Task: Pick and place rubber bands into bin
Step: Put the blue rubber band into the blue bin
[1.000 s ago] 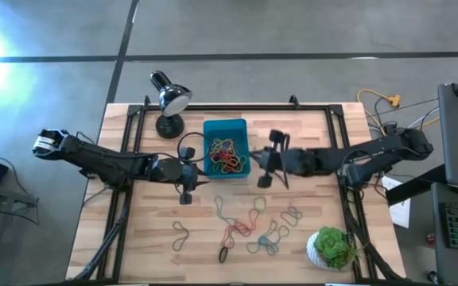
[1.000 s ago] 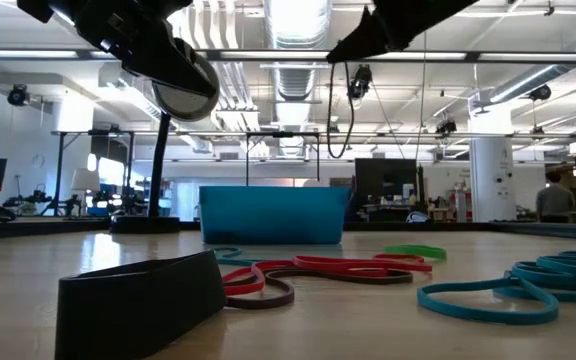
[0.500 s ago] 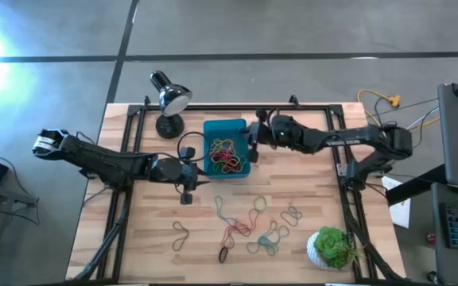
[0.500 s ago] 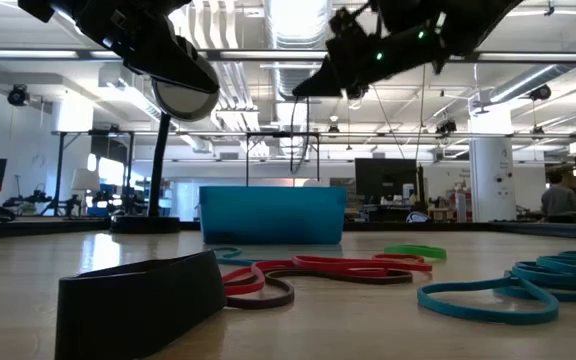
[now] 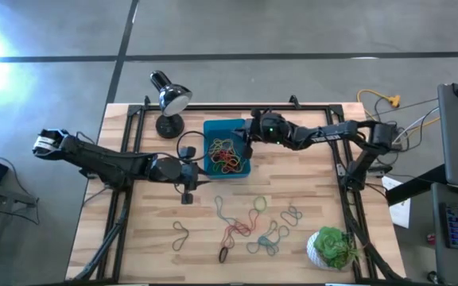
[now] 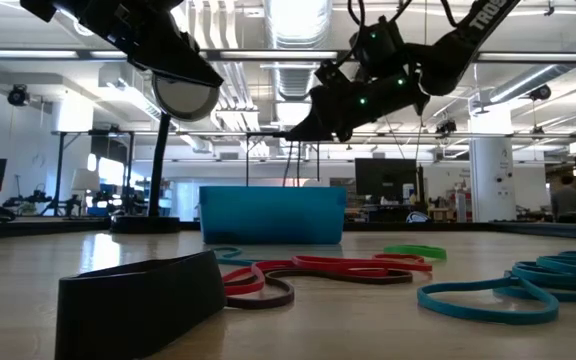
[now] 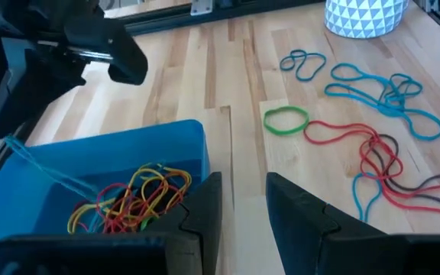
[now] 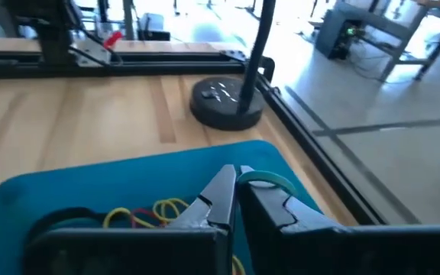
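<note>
Since 1 s ago your right gripper (image 5: 247,145) swung from the counter's (image 5: 308,175) middle over to the bin (image 5: 225,127), now above its right wall. Right wrist view shows what the high view can't: fingers (image 8: 220,195) pinched shut on a thin teal rubber band (image 8: 270,182), hanging over the bin's teal floor. Low view only gives the bin's plain low plastic wall w/ the arm overhead.

Left gripper (image 5: 188,176) sits just left of the bin; fingers part-open, holding nothing.

Bin holds a tangle of rubber bands (image 5: 225,155): red, yellow, green, floppy loops. More loops (image 5: 249,226) lie loose on the wood-plank counter near the front: teal, red, green, brown; one black. Black desk lamp (image 5: 168,99) at the back, potted plant (image 5: 334,248) front right.
</note>
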